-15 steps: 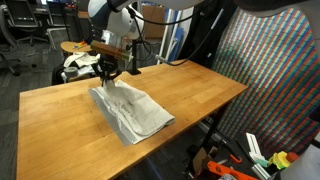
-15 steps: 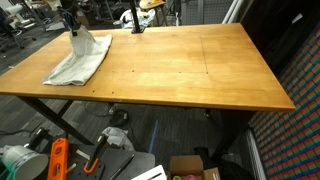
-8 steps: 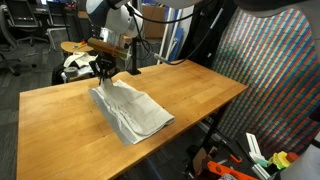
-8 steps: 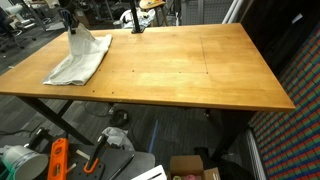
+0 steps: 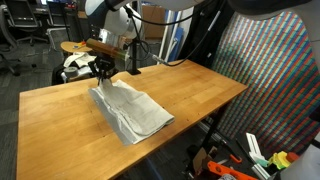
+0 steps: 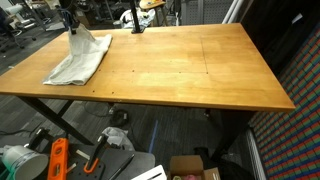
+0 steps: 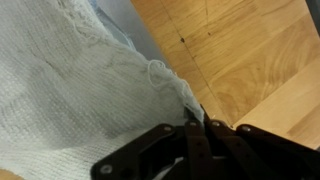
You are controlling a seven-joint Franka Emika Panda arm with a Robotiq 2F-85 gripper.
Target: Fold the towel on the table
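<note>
The light grey towel [image 5: 135, 112] lies near one corner of the wooden table [image 5: 205, 95], partly doubled over. Its far corner is pulled up off the wood into a peak. My gripper [image 5: 105, 72] is shut on that raised corner, hanging just above the table's far edge. In an exterior view the towel [image 6: 80, 60] slopes up from the table [image 6: 190, 70] to the gripper [image 6: 72, 30] at the far left. In the wrist view the towel [image 7: 70, 80] fills the left side and runs into the shut gripper [image 7: 197, 122], with the bare table [image 7: 235, 50] to the right.
A round wooden stool with a white-and-dark fabric bundle [image 5: 78, 58] stands just behind the table near the arm. A colourful patterned wall [image 5: 275, 80] is off one end. Tools lie on a dark grey surface in front of the table, with an open box next to it.
The gripper has shifted slightly on the level, still holding the towel corner. The towel's lying part has not moved.
</note>
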